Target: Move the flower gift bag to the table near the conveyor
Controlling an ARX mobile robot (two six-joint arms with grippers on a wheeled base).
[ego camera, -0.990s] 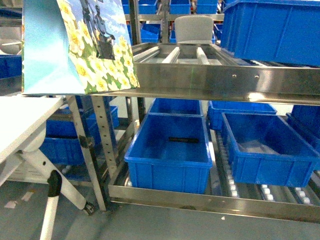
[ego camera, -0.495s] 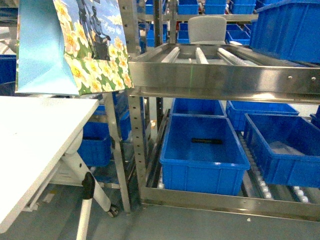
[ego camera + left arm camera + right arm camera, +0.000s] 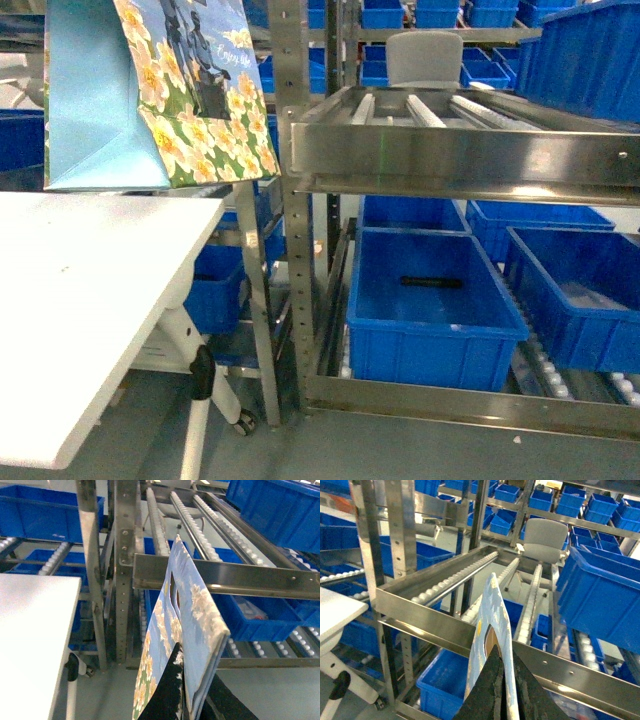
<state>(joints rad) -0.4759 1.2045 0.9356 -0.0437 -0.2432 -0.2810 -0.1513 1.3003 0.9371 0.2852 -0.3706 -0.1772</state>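
Head view: the pale blue paper flower gift bag [image 3: 150, 95] is hanging up top, and more of the plain white tabletop [image 3: 90, 300] is sliding in under it than a second ago, so the drop-off is getting close. The stainless-steel roller conveyor [image 3: 460, 150] is drifting right.

Left wrist: the left pincer [image 3: 182, 690] is clenched on the bag's edge, tabletop off to its left.

Right wrist: the right pincer [image 3: 502, 690] is gripping a bag edge too, conveyor straight ahead.

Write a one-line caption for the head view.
Flower gift bag held above the white table, beside the steel roller conveyor.
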